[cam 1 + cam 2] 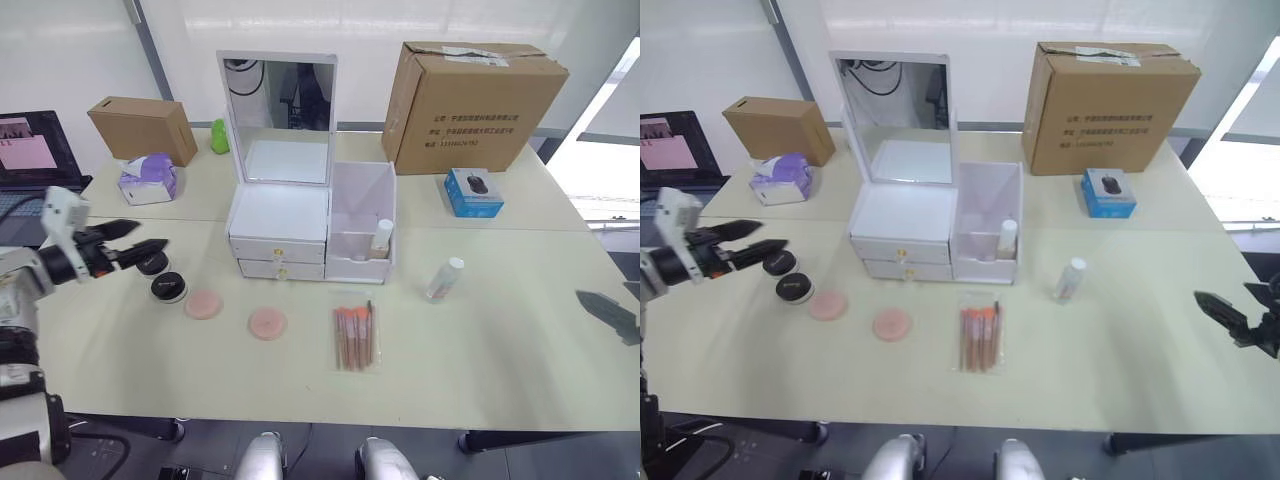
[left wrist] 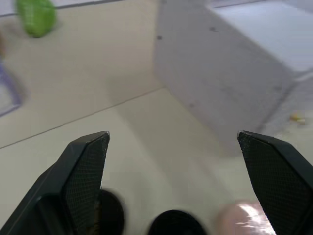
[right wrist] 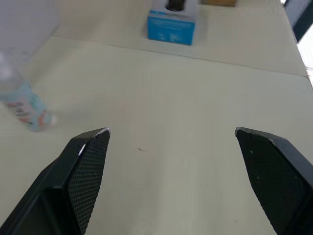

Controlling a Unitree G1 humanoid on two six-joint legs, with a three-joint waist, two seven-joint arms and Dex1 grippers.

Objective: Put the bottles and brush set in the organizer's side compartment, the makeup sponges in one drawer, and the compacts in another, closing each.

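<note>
One bottle (image 1: 383,236) stands in the organizer's side compartment (image 1: 360,225). Second bottle (image 1: 444,279), brush set (image 1: 355,337), sponges (image 1: 204,304) and compacts (image 1: 168,288) remain on the surface (image 1: 480,340); drawers closed. My left claw (image 1: 140,243) and right claw (image 1: 1220,312) are both spread, empty.

Your right gripper (image 3: 171,147) has its two black fingers (image 3: 85,171) spread wide above the bare cream table (image 3: 161,98). A small clear bottle (image 3: 22,105) with a white cap stands off beyond one finger, and a blue box (image 3: 172,24) sits farther away, well apart from it.
</note>
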